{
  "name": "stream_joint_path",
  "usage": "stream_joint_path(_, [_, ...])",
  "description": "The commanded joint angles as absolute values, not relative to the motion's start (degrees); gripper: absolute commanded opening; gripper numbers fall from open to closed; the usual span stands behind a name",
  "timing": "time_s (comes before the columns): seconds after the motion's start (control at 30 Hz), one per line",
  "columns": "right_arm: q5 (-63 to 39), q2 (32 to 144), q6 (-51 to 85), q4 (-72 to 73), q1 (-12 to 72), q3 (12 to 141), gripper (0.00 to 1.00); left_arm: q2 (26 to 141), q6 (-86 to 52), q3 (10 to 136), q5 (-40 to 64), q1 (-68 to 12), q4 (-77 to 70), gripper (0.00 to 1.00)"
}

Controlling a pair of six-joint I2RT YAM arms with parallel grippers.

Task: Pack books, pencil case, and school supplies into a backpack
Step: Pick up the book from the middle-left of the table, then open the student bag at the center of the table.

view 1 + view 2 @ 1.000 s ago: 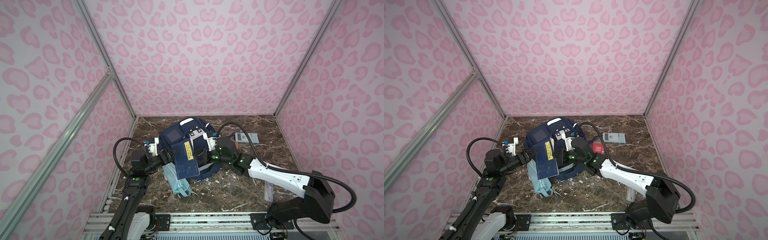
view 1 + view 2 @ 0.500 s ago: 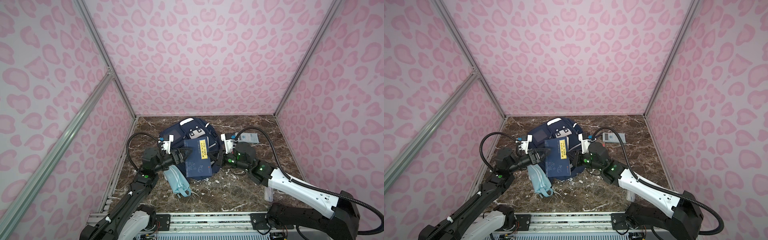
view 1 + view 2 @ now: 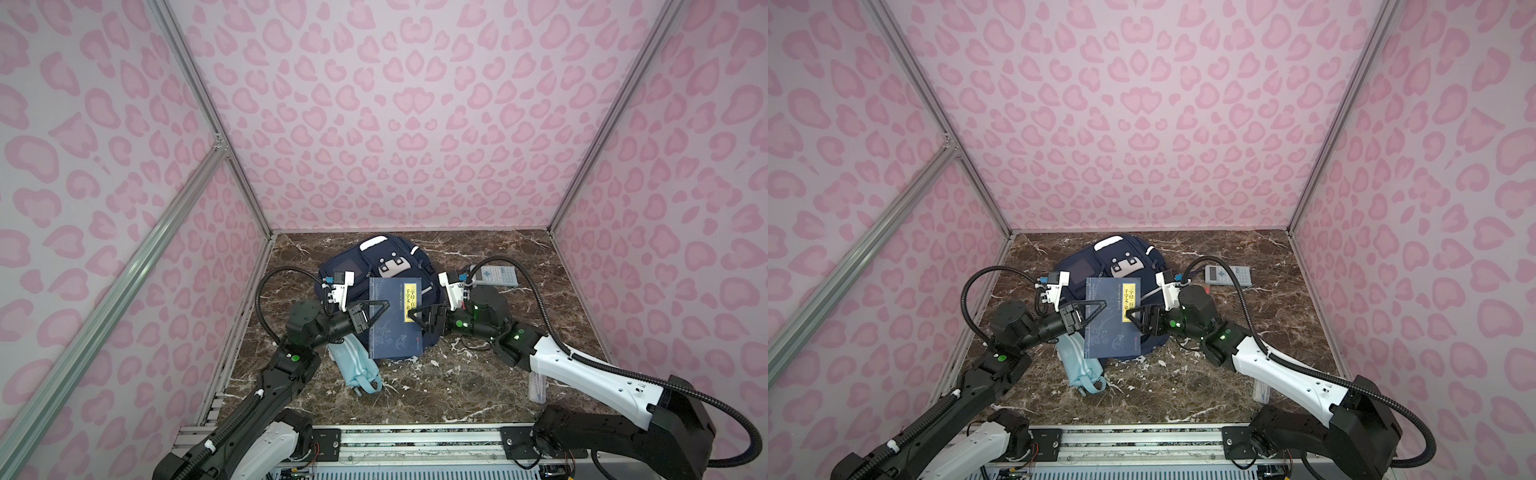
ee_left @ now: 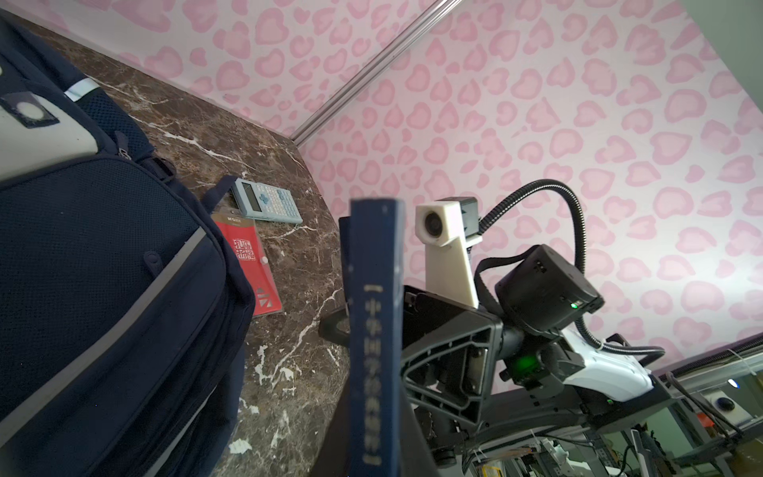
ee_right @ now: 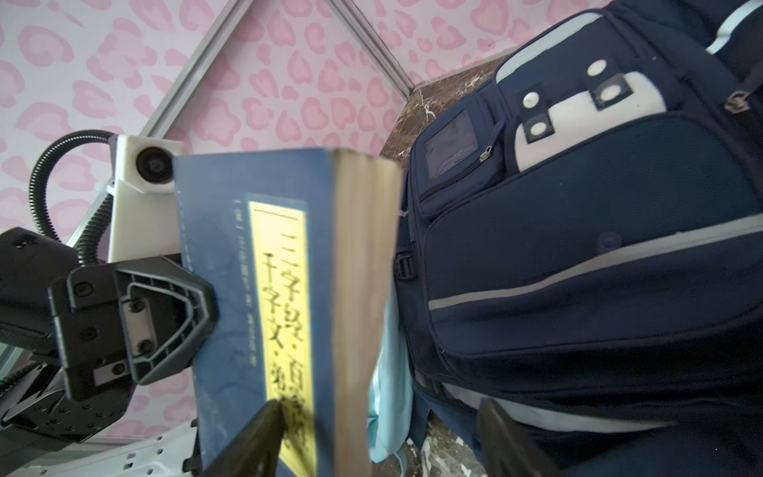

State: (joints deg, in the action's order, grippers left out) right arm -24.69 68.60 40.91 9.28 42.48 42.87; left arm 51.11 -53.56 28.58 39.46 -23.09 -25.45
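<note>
A dark-blue book [image 3: 395, 320] [image 3: 1113, 320] with a yellow label hangs flat over the front of the navy backpack [image 3: 374, 257] [image 3: 1084, 266]. My left gripper [image 3: 384, 309] [image 4: 373, 413] is shut on the book's spine [image 4: 375, 309]. My right gripper [image 3: 411, 318] [image 5: 380, 413] stands open around the opposite page edge [image 5: 359, 268], one finger over the yellow label. The aqua pencil case [image 3: 357, 365] [image 3: 1081, 365] lies on the table under the book's near corner. Right of the backpack are the calculator [image 3: 496, 274] [image 4: 266, 200] and a red pack [image 4: 247, 264].
A narrow clear ruler pack [image 3: 537, 386] [image 3: 1261, 390] lies by the right arm's white link near the front edge. Pink patterned walls enclose the brown marble table [image 3: 457, 374] on three sides. The two grippers face each other closely across the book.
The book has shifted right and levelled over the backpack. My left gripper has shut on its spine. My right gripper, which held it before, has opened.
</note>
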Motion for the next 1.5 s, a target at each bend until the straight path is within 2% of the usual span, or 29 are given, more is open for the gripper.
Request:
stream_joint_path(0.0, [-32.3,69.5,40.5,20.5,41.5,40.7,0.77,52.1,-58.5,28.2,42.2,-24.3,-36.2,0.03])
stream_joint_path(0.1, [-35.5,70.0,41.2,25.6,41.1,39.4,0.65,53.9,-58.5,28.6,41.7,-25.8,-36.9,0.03])
stream_joint_path(0.13, [-36.0,69.8,41.8,27.5,40.8,38.6,0.54,54.4,-58.1,28.9,41.3,-26.1,-36.5,0.03])
stream_joint_path(0.17, [-36.1,69.5,42.5,29.1,40.4,37.5,0.33,55.2,-58.0,29.0,41.1,-26.4,-36.9,0.03])
stream_joint_path(0.2, [-36.2,69.2,43.2,30.3,39.8,36.5,0.18,56.0,-58.1,29.0,41.1,-26.6,-37.7,0.03])
stream_joint_path(0.27, [-36.0,67.8,43.9,30.4,38.5,34.7,0.0,57.2,-57.6,28.9,40.9,-26.9,-38.0,0.06])
stream_joint_path(0.33, [-35.0,65.6,43.3,28.0,37.3,33.4,0.0,57.9,-54.6,29.5,39.4,-27.0,-34.1,0.33])
stream_joint_path(0.37, [-33.5,63.8,42.3,24.5,36.6,33.2,0.0,57.9,-51.7,30.3,36.4,-27.0,-29.1,0.55])
stream_joint_path(0.4, [-31.2,61.9,41.0,19.9,36.0,33.5,0.0,57.9,-48.0,31.8,32.6,-27.3,-21.3,0.67])
stream_joint_path(0.43, [-28.4,60.1,39.9,15.2,35.4,33.7,0.0,58.0,-43.7,33.7,27.8,-28.0,-14.3,0.76])
stream_joint_path(0.5, [-19.8,55.0,39.0,4.3,33.7,34.3,0.0,60.4,-34.9,39.2,15.4,-30.6,1.6,0.83])
stream_joint_path(0.57, [-13.4,49.9,39.8,-2.3,31.5,33.4,0.0,64.2,-30.3,42.9,9.6,-32.3,7.7,0.8])
stream_joint_path(0.67, [-9.8,42.2,39.1,-10.2,26.3,31.9,0.0,72.1,-24.4,48.5,2.6,-35.1,14.2,0.62])
stream_joint_path(0.73, [-10.0,38.0,37.7,-14.9,22.3,31.9,0.0,77.9,-20.8,52.8,-3.0,-37.6,18.4,0.56])
stream_joint_path(0.93, [-17.8,31.9,36.0,-21.4,10.7,31.1,0.0,93.1,-13.5,64.6,-19.3,-44.8,25.4,0.72])
stream_joint_path(1.17, [-23.1,30.2,37.3,-20.0,7.4,28.0,0.0,104.0,-10.9,70.7,-23.9,-47.2,26.9,0.78])
stream_joint_path(1.2, [-24.1,30.2,38.1,-18.7,7.4,27.2,0.0,104.8,-10.9,71.3,-24.5,-47.4,27.1,0.74])
stream_joint_path(1.23, [-25.6,30.5,39.5,-16.6,7.4,25.9,0.0,105.7,-10.9,72.1,-24.6,-47.5,27.4,0.64])
stream_joint_path(1.27, [-27.0,30.9,41.3,-14.3,7.4,24.5,0.0,105.7,-11.0,72.6,-24.2,-47.5,27.6,0.44])
stream_joint_path(1.3, [-28.2,31.4,43.1,-11.9,7.5,23.2,0.0,105.1,-11.1,72.9,-23.5,-47.5,27.7,0.18])
stream_joint_path(1.33, [-29.4,31.9,45.6,-8.6,7.9,21.5,0.0,103.9,-11.2,73.1,-22.5,-47.5,27.7,0.04])
stream_joint_path(1.4, [-29.6,33.0,50.5,-2.2,9.9,18.9,0.0,100.7,-11.2,73.9,-20.8,-47.3,28.2,0.03])
stream_joint_path(1.47, [-24.6,34.5,54.1,2.2,14.5,17.6,0.0,97.2,-10.5,75.1,-17.0,-46.3,28.9,0.03])
